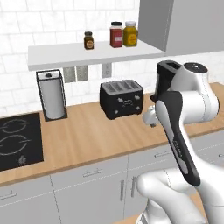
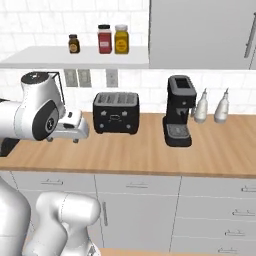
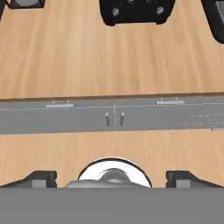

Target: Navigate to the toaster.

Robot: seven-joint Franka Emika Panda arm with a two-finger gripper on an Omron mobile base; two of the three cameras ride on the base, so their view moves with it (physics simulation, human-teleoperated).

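Observation:
The black four-slot toaster (image 1: 121, 98) (image 2: 116, 112) stands on the wooden counter against the tiled wall, below a white shelf. In the hand view its front, with small knobs, shows as the toaster (image 3: 136, 11) at the top edge. My arm is folded in front of the counter, with the hand held over the floor, short of the toaster. The gripper (image 3: 112, 180) is open, its two dark fingertips (image 3: 41, 178) far apart with nothing between them.
A taller black coffee machine (image 2: 179, 110) and two white bottles (image 2: 201, 106) stand right of the toaster. A paper towel holder (image 1: 52, 94) and a black cooktop (image 1: 17, 140) lie to its left. Three jars (image 2: 105, 39) sit on the shelf (image 1: 87, 54). Grey drawers (image 2: 140, 195) run below the counter.

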